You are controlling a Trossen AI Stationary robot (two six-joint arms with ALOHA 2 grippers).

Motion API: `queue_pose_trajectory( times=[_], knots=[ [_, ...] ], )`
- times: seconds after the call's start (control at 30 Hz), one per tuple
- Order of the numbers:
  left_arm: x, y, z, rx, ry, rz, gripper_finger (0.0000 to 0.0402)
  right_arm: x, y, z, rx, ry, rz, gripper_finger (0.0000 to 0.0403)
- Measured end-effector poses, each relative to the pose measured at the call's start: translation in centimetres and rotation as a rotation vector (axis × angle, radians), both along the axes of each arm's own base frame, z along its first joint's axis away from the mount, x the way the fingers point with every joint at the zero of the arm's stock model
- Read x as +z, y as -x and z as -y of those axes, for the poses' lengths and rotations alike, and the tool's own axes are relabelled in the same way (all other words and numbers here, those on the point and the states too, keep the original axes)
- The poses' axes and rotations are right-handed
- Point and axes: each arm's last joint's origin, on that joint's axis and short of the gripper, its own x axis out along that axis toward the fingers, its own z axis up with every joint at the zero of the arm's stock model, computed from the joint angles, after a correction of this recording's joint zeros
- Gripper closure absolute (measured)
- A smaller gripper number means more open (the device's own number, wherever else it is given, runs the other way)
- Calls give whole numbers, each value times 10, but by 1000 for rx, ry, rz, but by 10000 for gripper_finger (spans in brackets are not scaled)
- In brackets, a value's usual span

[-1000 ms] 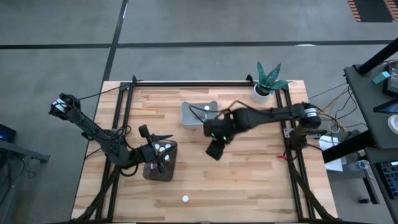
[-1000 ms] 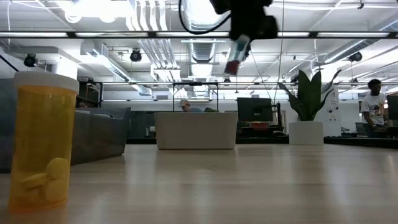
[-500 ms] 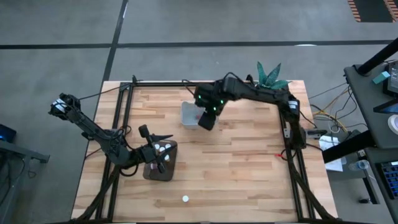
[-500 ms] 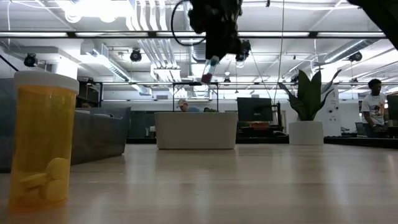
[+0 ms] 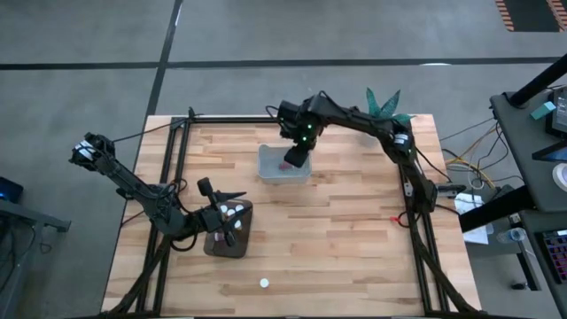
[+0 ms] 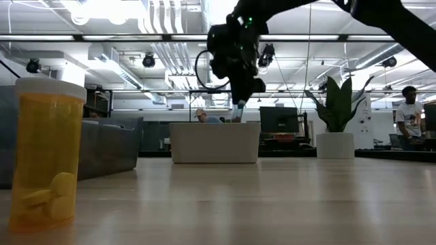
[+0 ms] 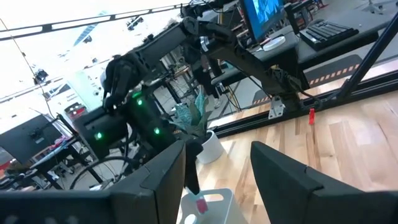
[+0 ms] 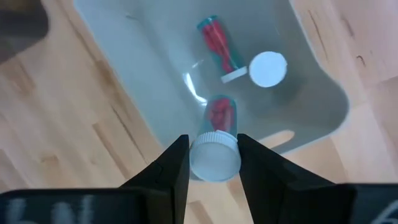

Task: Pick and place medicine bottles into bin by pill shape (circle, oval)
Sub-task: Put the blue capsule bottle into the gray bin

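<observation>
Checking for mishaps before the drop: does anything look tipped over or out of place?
Only one bottle in the clear bin lies on its side. The right gripper holds another bottle above the bin.

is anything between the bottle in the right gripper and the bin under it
Nothing visible. The right gripper holds a white-capped bottle directly over the open grey bin. Two bottles already lie inside: a red-filled one and one showing its white cap, both off to one side with bare floor left.

pale bin (image 5: 270, 168) open-topped; two bottles (image 8: 219, 45) inside
</observation>
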Motion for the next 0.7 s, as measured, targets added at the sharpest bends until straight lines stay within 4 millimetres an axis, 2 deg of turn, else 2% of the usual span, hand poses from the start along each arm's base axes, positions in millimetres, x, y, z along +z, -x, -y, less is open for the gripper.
queue_pose_trajectory(
  times=[0.17,0.47,0.7],
  knots=[
    [0,0,0,1,-2,-1,235,-13,-1,10,6,-42,-15,291],
    [0,0,0,5,-3,-2,235,-41,-8,15,27,-78,-64,291],
    [0,0,0,5,-3,-2,235,-46,-11,17,39,-73,-55,291]
  ],
)
